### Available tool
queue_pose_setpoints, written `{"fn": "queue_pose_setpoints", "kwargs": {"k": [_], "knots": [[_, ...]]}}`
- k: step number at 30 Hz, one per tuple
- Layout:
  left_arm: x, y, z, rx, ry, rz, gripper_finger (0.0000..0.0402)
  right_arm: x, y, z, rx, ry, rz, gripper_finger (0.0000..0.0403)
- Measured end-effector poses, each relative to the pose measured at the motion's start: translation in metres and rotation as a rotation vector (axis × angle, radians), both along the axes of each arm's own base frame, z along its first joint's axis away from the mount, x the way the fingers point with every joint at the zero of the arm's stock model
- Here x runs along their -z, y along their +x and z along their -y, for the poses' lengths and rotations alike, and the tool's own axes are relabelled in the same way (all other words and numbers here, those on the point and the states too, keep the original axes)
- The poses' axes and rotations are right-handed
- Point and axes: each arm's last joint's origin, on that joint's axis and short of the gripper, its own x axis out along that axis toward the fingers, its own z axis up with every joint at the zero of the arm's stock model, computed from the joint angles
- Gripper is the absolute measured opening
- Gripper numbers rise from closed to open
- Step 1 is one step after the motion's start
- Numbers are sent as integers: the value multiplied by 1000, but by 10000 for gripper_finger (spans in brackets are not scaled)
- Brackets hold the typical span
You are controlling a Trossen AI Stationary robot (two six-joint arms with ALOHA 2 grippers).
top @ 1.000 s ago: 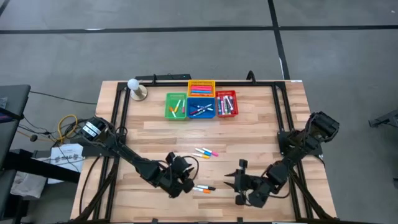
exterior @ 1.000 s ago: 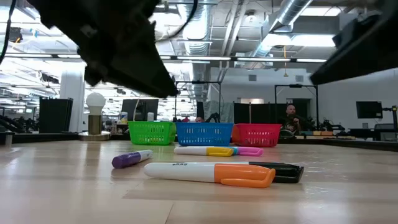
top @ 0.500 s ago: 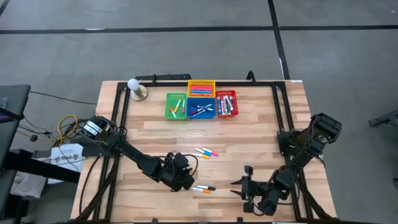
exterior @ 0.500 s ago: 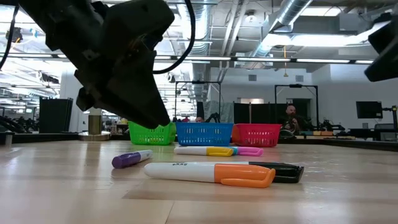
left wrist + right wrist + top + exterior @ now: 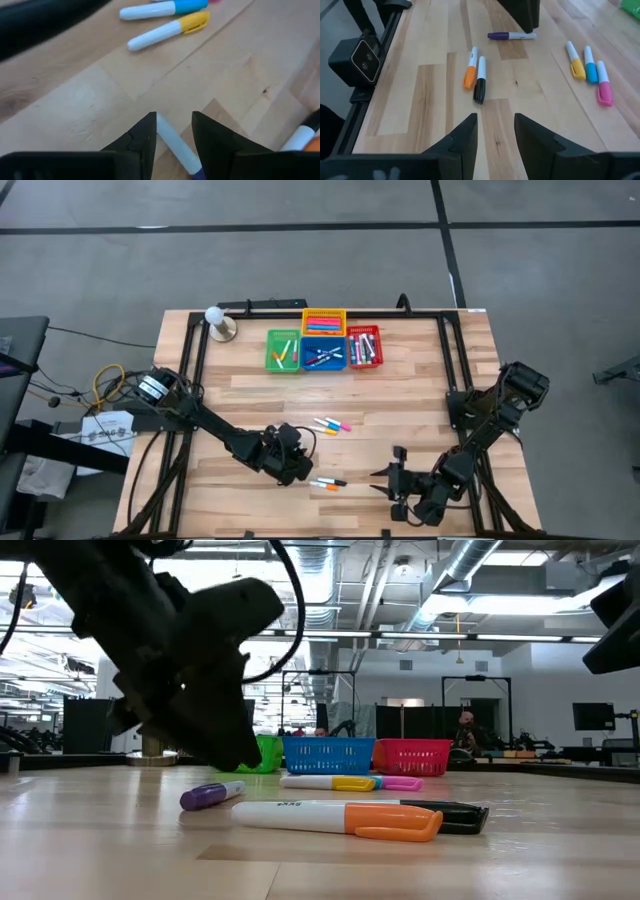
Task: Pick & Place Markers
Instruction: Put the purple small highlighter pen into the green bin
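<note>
The left gripper [image 5: 173, 131] stood low over the table [image 5: 420, 390], fingers apart astride the white barrel of the purple-capped marker [image 5: 176, 149], which lay on the wood unclamped. The right gripper [image 5: 495, 131] waited nearby with fingers parted, empty. Beyond, the green basket [image 5: 282, 350], blue basket [image 5: 324, 355], red basket [image 5: 365, 347] and orange basket [image 5: 323, 320] held markers, seen only from above; the low view showed just their walls.
</note>
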Motion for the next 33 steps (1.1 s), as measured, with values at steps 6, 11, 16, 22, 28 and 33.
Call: {"fn": "queue_pose_setpoints", "kwargs": {"k": [6,11,16,22,28,33], "knots": [[14,3,-1,-11,-22,-38,123,0,0,0,0,0,-1,118],[22,4,-1,-32,-17,-41,123,0,0,0,-1,-3,-3,118],[21,3,-1,-23,-12,-59,122,0,0,0,-2,-2,-4,118],[23,-2,-2,12,5,-132,98,0,0,0,-2,-5,-7,118],[25,-4,-3,82,55,-181,56,1,0,0,-2,-5,-7,118],[25,-3,-5,108,79,-190,35,1,0,0,-2,-6,-7,118]]}}
